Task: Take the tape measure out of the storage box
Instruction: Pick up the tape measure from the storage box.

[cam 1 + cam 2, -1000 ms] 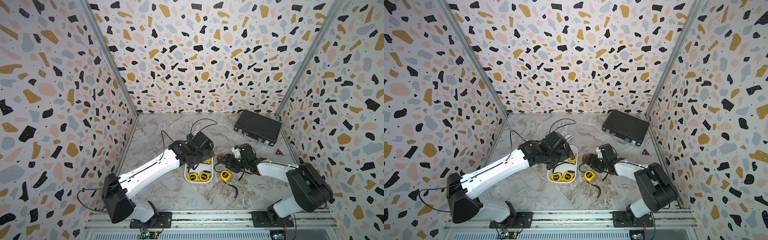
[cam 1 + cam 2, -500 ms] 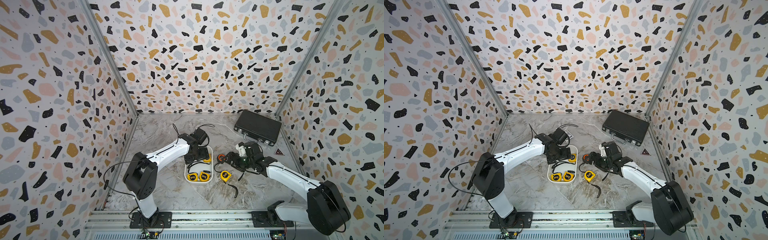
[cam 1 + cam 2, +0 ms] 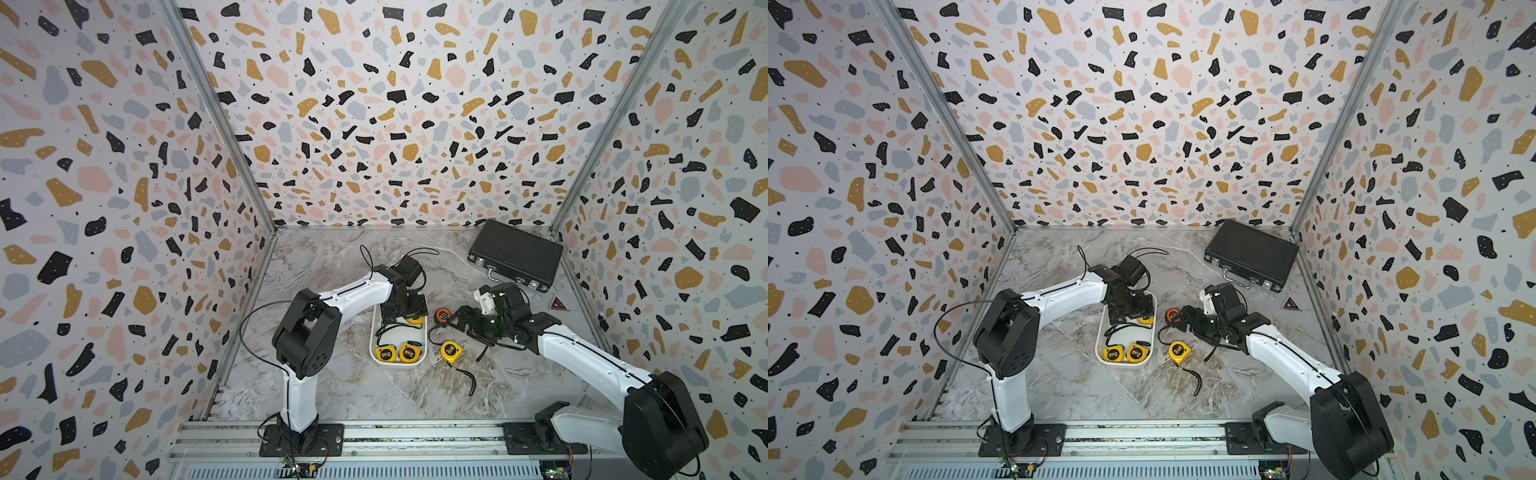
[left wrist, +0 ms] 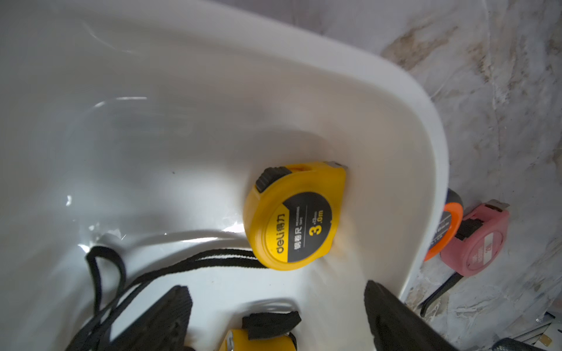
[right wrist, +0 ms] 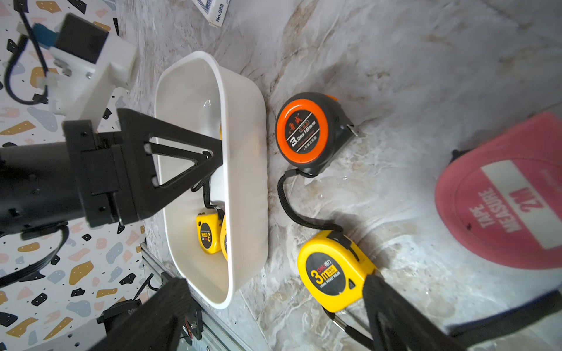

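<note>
The white storage box [image 3: 371, 340] [image 3: 1099, 345] lies mid-table. It holds two yellow tape measures [image 3: 397, 353] at its near end. Another yellow tape measure [image 3: 414, 320] [image 4: 295, 215] lies against its right wall. My left gripper [image 3: 402, 318] [image 4: 273, 322] reaches into the box, open. Part of one of the two near-end tape measures [image 4: 258, 340] shows between its fingers [image 4: 164, 319], untouched. My right gripper [image 3: 457, 322] [image 5: 273, 316] hangs open and empty over the table, right of the box.
Loose on the marble beside the box lie an orange-and-black tape measure [image 3: 442, 314] [image 5: 307, 130], a yellow one [image 3: 451, 351] [image 5: 334, 270] with a black strap, and a pink one [image 5: 501, 197] [image 4: 480, 240]. A black briefcase [image 3: 515, 255] sits at the back right.
The left arm's elbow has swung upright while its gripper stayed over the box's far part. The right gripper's jaws have spread wider.
</note>
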